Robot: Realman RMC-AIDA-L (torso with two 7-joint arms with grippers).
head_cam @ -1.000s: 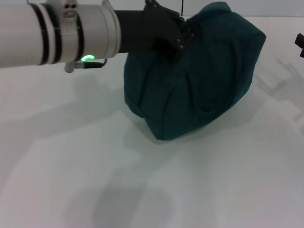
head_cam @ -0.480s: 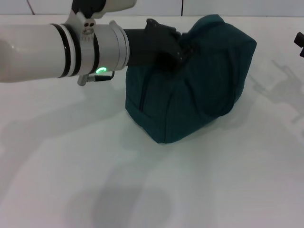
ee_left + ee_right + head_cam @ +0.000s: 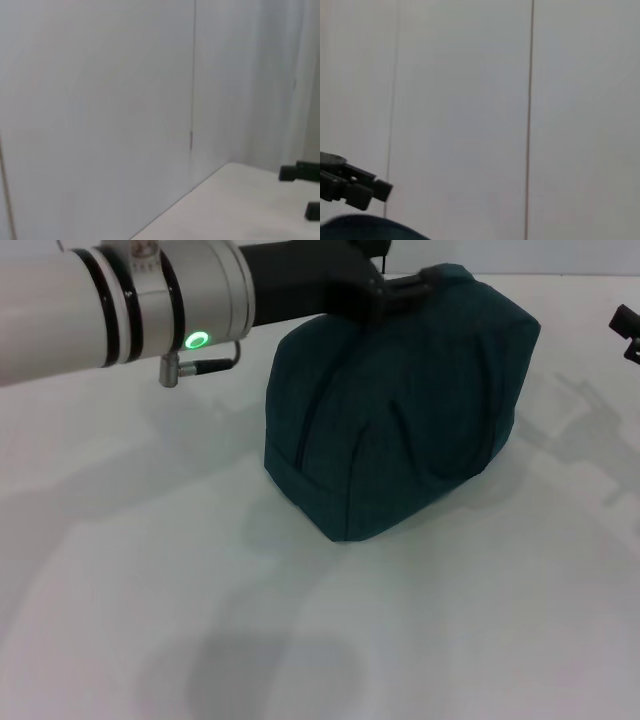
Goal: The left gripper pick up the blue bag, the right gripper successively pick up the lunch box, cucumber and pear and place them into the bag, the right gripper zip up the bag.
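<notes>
Now, your blue bag point(image 3: 400, 410) sits on the white bench point(image 3: 150, 570), bulging and creased. The left gripper point(image 3: 400, 290) reaches across from the bag's left to its top edge; whether its jaws are clenched on the fabric you cannot tell. The right gripper point(image 3: 628, 330) shows only as a dark tip well to the bag's right (its jaws cannot be read either)

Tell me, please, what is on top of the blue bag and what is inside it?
The left gripper is at the top of the blue bag, at its upper edge. The bag stands on the white table. Its fabric covers the inside, so any contents cannot be seen.
</notes>
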